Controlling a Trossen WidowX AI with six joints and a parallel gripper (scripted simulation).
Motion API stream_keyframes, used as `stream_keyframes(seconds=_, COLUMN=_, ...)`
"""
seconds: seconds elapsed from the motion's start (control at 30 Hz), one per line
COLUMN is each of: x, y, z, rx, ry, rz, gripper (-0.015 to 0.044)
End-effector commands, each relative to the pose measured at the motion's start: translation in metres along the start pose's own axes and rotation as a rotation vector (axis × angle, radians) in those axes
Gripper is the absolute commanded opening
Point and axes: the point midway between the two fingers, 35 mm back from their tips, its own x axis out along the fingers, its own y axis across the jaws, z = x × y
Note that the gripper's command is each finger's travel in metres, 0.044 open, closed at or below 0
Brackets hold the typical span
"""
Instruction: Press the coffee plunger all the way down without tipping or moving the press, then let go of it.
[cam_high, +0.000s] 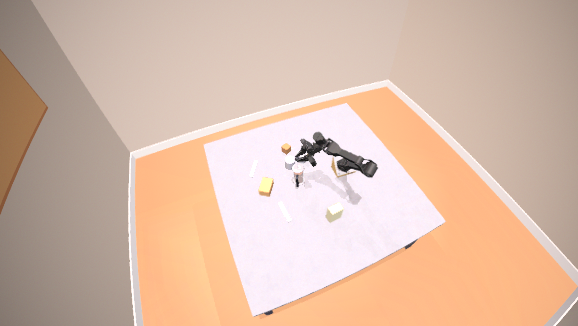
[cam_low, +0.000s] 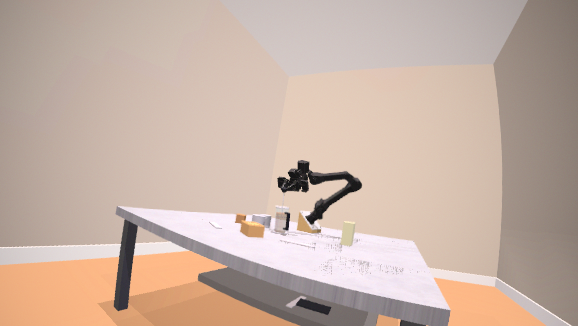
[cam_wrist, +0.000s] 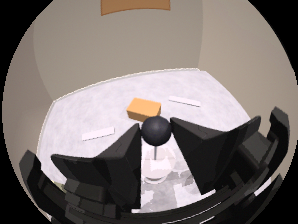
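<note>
Near the centre of the white desk (cam_high: 380, 210) stands a glass coffee press (cam_low: 282, 218), upright. Directly above it, a black robot arm's gripper (cam_wrist: 157, 137) has its jaws closed on the round black plunger knob (cam_wrist: 156, 129), mid-frame in the wrist view. An orange block (cam_wrist: 144, 108) lies on the desk beyond the knob.

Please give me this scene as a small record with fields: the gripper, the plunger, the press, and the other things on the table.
gripper: shut on the plunger knob
plunger knob: black ball, raised on its rod above the press
press: upright on the table
nearby: orange block, small orange cube, pale yellow block
task stage: plunger not yet pushed down
</note>
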Motion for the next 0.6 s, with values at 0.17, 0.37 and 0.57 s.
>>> stream_keyframes(seconds=0.17, x=0.015, y=-0.001, z=-0.033, rx=0.036, ry=0.045, rz=0.001, gripper=0.0119)
stream_keyframes(seconds=0.37, x=0.021, y=0.000, z=-0.041, rx=0.037, ry=0.042, rz=0.002, gripper=0.0119)
stream_keyframes(seconds=0.57, x=0.027, y=0.001, z=-0.049, rx=0.038, ry=0.039, rz=0.005, gripper=0.0119)
